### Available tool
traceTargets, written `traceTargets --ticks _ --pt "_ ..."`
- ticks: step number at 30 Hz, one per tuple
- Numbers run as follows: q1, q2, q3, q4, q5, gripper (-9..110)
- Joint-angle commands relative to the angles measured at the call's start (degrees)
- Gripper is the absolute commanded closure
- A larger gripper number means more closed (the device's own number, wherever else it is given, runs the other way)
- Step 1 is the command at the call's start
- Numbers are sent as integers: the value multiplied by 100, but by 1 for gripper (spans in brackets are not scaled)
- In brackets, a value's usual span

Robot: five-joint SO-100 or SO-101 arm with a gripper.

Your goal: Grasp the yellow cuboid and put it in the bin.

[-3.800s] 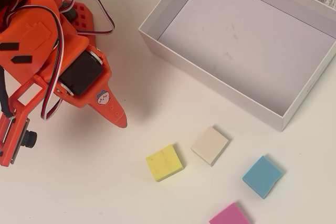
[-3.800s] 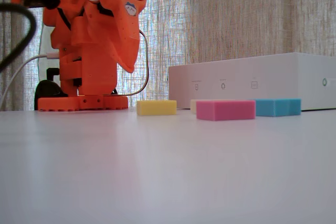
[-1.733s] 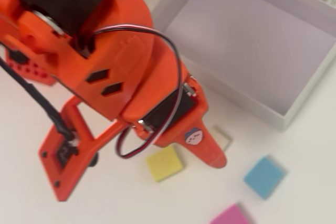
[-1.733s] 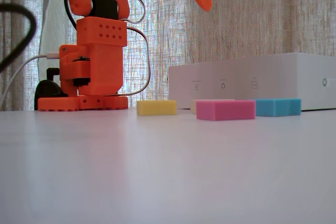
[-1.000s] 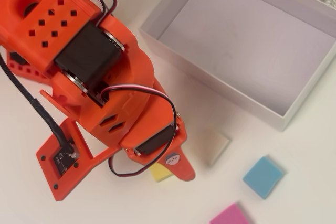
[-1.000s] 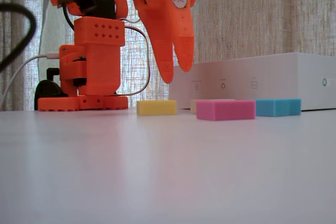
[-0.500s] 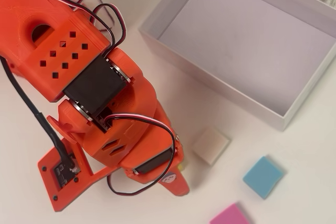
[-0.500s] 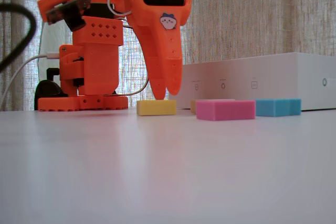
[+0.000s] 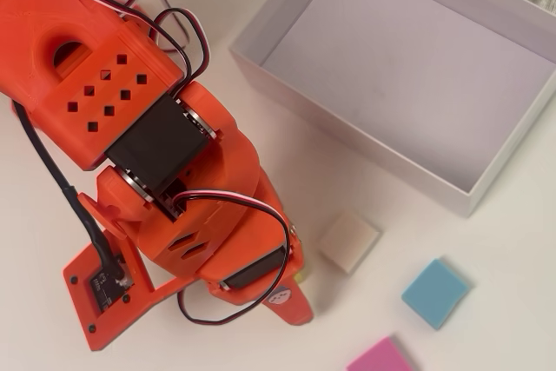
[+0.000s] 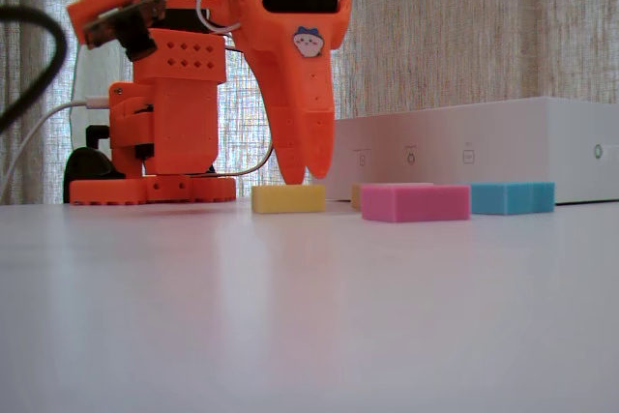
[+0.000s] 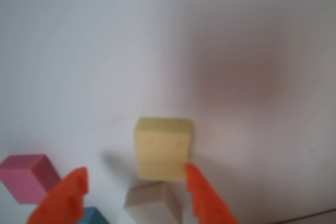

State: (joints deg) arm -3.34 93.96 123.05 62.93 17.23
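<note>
Yellow cuboid (image 11: 162, 147) is seen flat on the table (image 10: 309, 316), left of the bin (image 10: 464, 157) in the fixed view. Gripper (image 11: 135, 183) is held just above it, fingers spread apart, nothing clamped.

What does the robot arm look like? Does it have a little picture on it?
The arm is bright orange plastic with blocky parts, rows of small square holes and black motors set inside. Black, white and red wires loop around it. The gripper has two long pointed orange fingers. Yes, a small round sticker of a cartoon face sits on its side.
</note>
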Motion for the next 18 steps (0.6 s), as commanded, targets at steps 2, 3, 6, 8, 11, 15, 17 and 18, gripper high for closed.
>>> traceTargets --ticks 2,3,6,8,11,15,17,18 --pt "290 -176 18 -176 -88 78" --pt "343 -176 18 -176 -97 78" --pt "378 -167 53 -185 -97 78" --pt "343 -176 53 -167 -88 78" --pt "360 -202 53 -167 -44 78" --pt "360 -220 53 -158 -53 78" --pt "343 -220 53 -158 -62 78" --pt "343 -220 53 -158 -88 78"
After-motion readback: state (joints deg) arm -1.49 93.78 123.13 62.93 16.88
